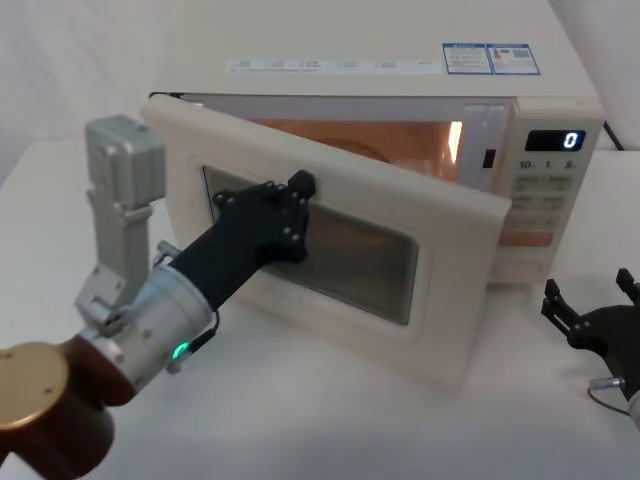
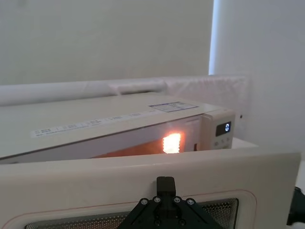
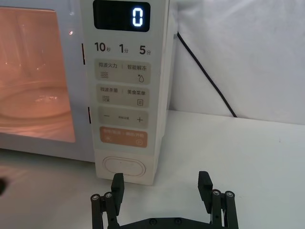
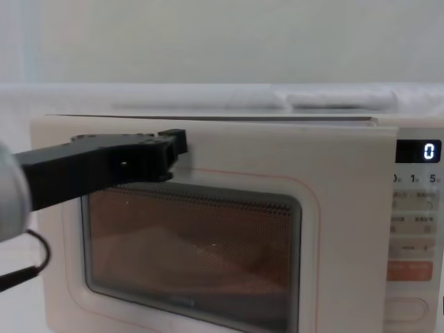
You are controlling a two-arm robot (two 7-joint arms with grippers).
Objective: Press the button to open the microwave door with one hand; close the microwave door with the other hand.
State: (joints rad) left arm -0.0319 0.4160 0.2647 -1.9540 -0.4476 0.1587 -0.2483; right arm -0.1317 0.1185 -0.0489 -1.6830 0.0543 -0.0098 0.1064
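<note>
In the head view the microwave door [image 1: 400, 270] stands partly open across mid-frame, with the left end effector [image 1: 290, 215] against its window; whether its fingers are parted cannot be told. The right end effector [image 1: 590, 300] sits at lower right on the desk [image 1: 330, 420]. In the right wrist view its fingers [image 3: 117, 183] are spread wide, holding nothing, just below the button [image 3: 125, 167] at the panel's foot.

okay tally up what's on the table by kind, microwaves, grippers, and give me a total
Microwave: 1, the cream microwave with its microwave door ajar and the display reading 0.
Grippers: 2, the left gripper against the door's window, the right gripper open, low in front of the button.
Total: 3
</note>
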